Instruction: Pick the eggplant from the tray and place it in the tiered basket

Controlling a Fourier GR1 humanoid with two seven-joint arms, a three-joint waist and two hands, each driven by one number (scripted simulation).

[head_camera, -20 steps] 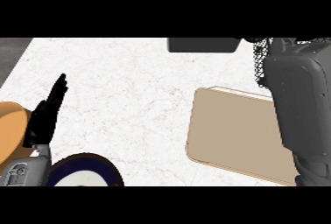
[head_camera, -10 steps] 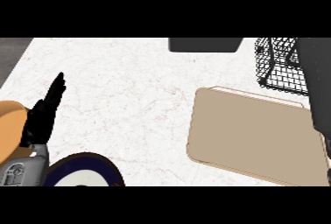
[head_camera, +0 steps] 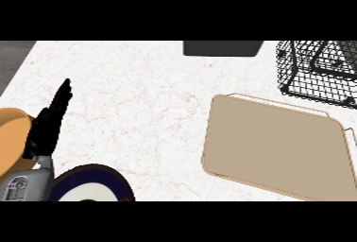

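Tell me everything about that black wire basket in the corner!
The wire basket is made of thin black mesh, like metal, and you can see through it. It stands upright on the white counter at the top right, past the beige tray. Its right side is cut off. No eggplant shows inside.

White marbled counter (head_camera: 140, 94); dark strip (head_camera: 12, 56) at left edge.

Left hand (head_camera: 47, 124): in view at the left of the scene, black, fingers straight and held together, pointing toward the far side with a slight lean to the right. It holds nothing. The grey left forearm (head_camera: 26, 185) enters from the near left edge and rises to the wrist. Right hand and right forearm: not visible in the head view.
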